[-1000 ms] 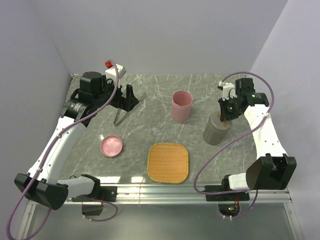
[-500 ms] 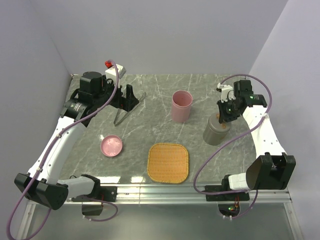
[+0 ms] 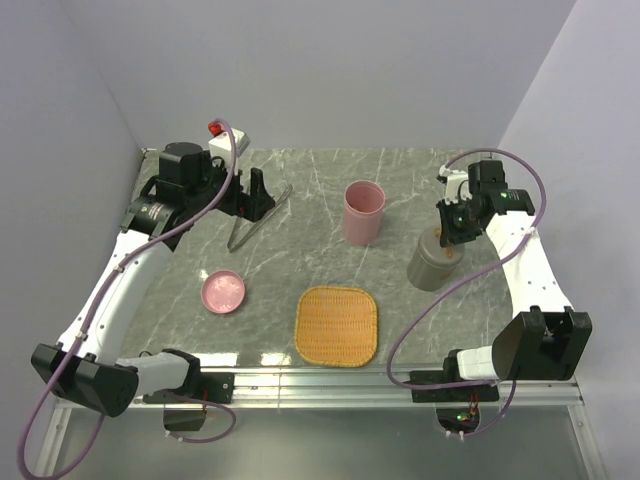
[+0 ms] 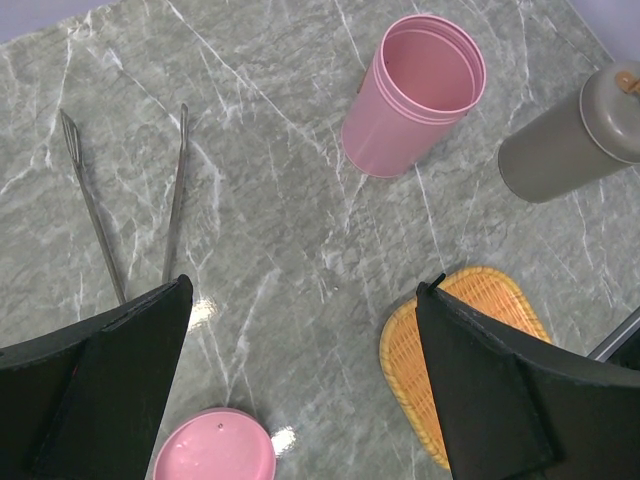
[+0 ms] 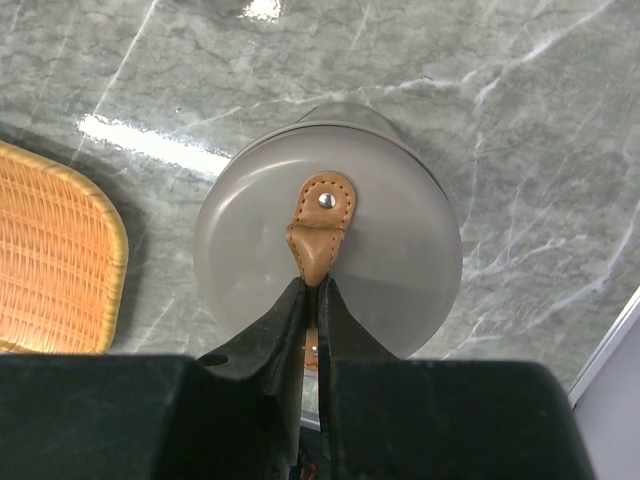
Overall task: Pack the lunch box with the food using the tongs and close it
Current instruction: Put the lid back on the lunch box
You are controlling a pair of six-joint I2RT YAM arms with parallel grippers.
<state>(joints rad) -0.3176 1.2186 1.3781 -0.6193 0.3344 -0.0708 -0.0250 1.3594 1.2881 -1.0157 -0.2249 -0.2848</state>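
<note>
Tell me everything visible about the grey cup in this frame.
The grey cup is tall, round, matte plastic by its look, standing upright on the marble table, right of the pink cup. A paler grey lid covers it, with a brown tab riveted on top. The right gripper is shut on that tab.

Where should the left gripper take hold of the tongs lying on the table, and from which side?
Probably at mid-length of the tongs, from straight above. They lie flat on the table, their two thin arms spread toward the tips, so the open left gripper can straddle both arms there and squeeze them together.
</note>
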